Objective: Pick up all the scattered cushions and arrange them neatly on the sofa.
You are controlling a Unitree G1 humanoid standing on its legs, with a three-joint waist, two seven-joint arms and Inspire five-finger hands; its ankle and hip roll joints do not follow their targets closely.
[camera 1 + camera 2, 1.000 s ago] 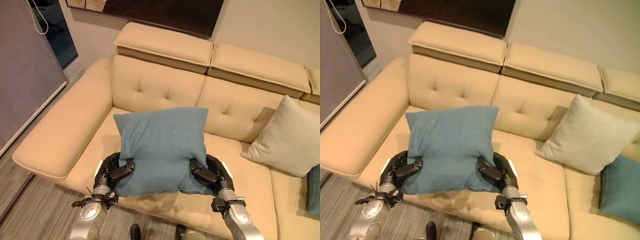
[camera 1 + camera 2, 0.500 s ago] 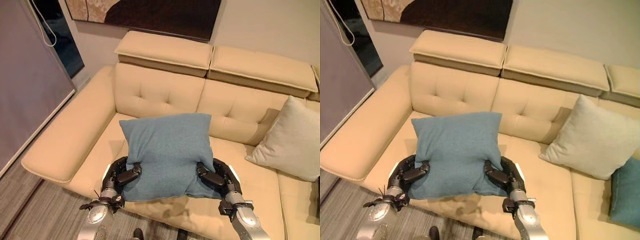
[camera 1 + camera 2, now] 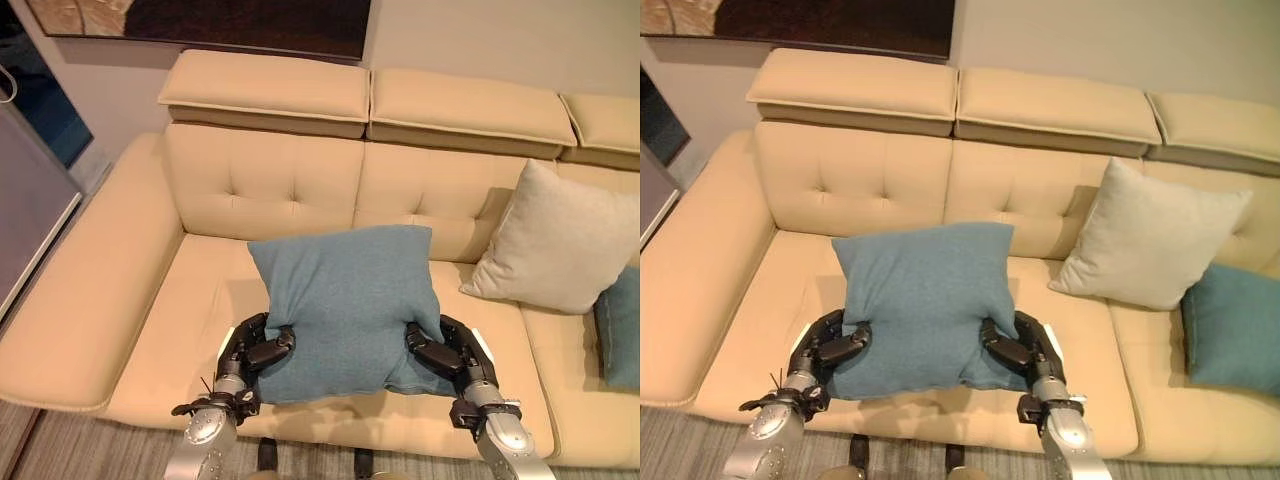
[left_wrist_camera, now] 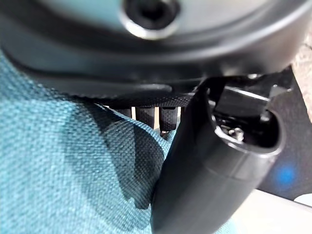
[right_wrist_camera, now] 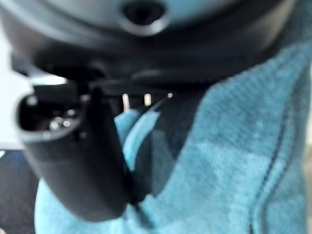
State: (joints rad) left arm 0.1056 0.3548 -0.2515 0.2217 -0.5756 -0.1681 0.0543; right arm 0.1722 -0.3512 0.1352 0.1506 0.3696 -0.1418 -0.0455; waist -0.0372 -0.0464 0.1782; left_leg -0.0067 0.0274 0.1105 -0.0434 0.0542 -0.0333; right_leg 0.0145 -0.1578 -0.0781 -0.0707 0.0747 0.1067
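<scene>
Left hand (image 3: pixel 252 349) is curled onto the lower left corner of the blue cushion (image 3: pixel 345 300): thumb over the front face, fingers behind the fabric. The left wrist view confirms it, with teal weave pressed against the thumb (image 4: pixel 195 161). Right hand (image 3: pixel 447 350) mirrors this at the lower right corner, thumb pinching the front, and blue cloth bunches against the hand in the right wrist view. Both hands are closed on the one cushion.

The cushion is held upright over the seat of the sofa (image 3: pixel 130 300), above the front half of the left seat section, its top leaning toward the tufted backrest but apart from it. I cannot tell whether the lower edge touches the seat.

Change over the last second: the grip looks the same and the cushion sits the same way between the hands. The whole scene has slid leftward in both eye views, so the camera has turned or moved right; the armrest now sits further left in the picture. More of the right side shows: the cream cushion (image 3: pixel 1145 235) leaning on the backrest and a second teal cushion (image 3: pixel 1230 325) beside it, near the right edge.

Judgement: this is carry and alignment, not yet placement. The robot seems to be squaring up to the seat before setting the cushion back. Two cushions are already on the sofa; this one remains to be leaned against the backrest and released. Risk: a soft cushion may slump forward once let go.
</scene>
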